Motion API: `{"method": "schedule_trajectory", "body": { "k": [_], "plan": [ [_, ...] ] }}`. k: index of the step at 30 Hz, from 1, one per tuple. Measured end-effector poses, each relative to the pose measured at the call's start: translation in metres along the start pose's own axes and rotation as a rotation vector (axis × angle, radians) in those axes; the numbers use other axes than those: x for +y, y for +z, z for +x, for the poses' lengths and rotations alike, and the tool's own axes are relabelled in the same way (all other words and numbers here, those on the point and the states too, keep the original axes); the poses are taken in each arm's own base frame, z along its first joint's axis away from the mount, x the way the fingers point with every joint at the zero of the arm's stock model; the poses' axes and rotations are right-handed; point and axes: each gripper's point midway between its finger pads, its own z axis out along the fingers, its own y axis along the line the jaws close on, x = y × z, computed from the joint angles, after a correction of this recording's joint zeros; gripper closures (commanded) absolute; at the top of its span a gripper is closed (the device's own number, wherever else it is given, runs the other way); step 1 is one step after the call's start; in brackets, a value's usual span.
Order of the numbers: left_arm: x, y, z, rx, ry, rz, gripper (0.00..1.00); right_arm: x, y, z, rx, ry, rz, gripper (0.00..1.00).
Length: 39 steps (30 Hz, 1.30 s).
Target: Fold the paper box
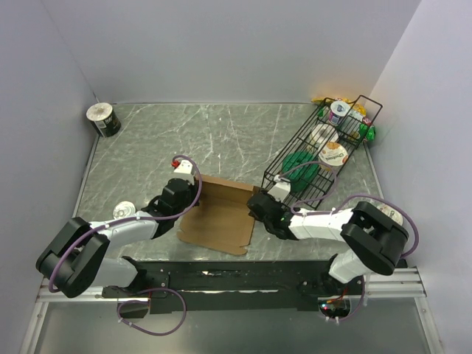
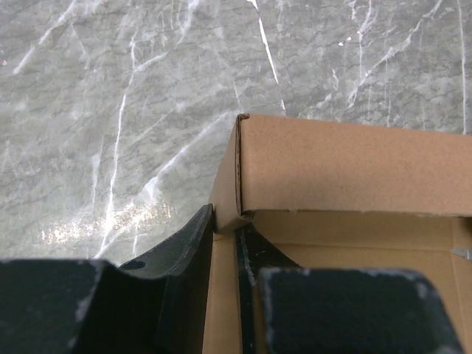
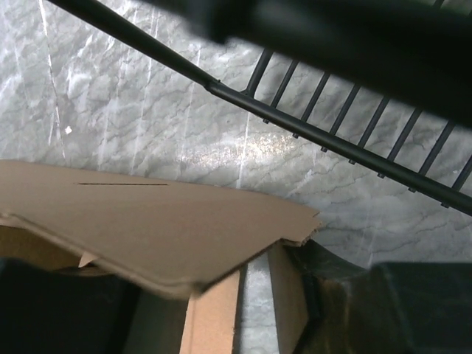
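The paper box (image 1: 221,214) is brown cardboard lying partly folded on the marble table, between the two arms. My left gripper (image 1: 188,193) is at its left edge. In the left wrist view the left gripper (image 2: 225,232) is shut on a raised side wall of the box (image 2: 346,166), close to a standing corner. My right gripper (image 1: 259,204) is at the box's right edge. In the right wrist view the right gripper (image 3: 214,295) stands open around loose flaps of the box (image 3: 147,214), and one flap rests against the right-hand finger (image 3: 332,284).
A black wire basket (image 1: 293,144) full of packaged goods lies at the back right, and its wires (image 3: 324,136) pass just beyond my right gripper. A black can with a white lid stands at the back left corner. A small white object (image 1: 123,210) lies beside my left arm.
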Motion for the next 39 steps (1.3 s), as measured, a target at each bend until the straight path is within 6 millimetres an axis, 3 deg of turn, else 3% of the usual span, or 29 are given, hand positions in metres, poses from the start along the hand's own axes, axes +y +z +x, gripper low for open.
{"method": "schedule_trajectory", "body": {
  "k": [8,21,28,35,37,39],
  "plan": [
    [0.007,0.001,-0.002,-0.008,0.001,-0.032,0.78,0.007,0.006,0.002,-0.004,-0.083,0.082,0.67],
    [0.013,0.001,-0.003,-0.007,0.01,-0.066,0.81,0.012,-0.003,0.004,-0.024,-0.135,0.117,0.65],
    [0.009,0.001,-0.001,-0.002,0.01,-0.05,0.82,-0.005,-0.014,0.002,-0.031,-0.08,0.107,0.64],
    [0.008,0.0,0.0,0.001,0.001,-0.047,0.82,-0.017,-0.025,-0.004,-0.048,-0.131,0.119,0.53],
    [0.008,0.0,-0.001,0.001,-0.002,-0.05,0.82,-0.017,-0.028,-0.006,-0.058,-0.178,0.133,0.46],
    [0.008,0.0,-0.001,0.007,-0.005,-0.054,0.8,-0.004,-0.035,-0.004,-0.059,-0.225,0.116,0.41]
  ]
}}
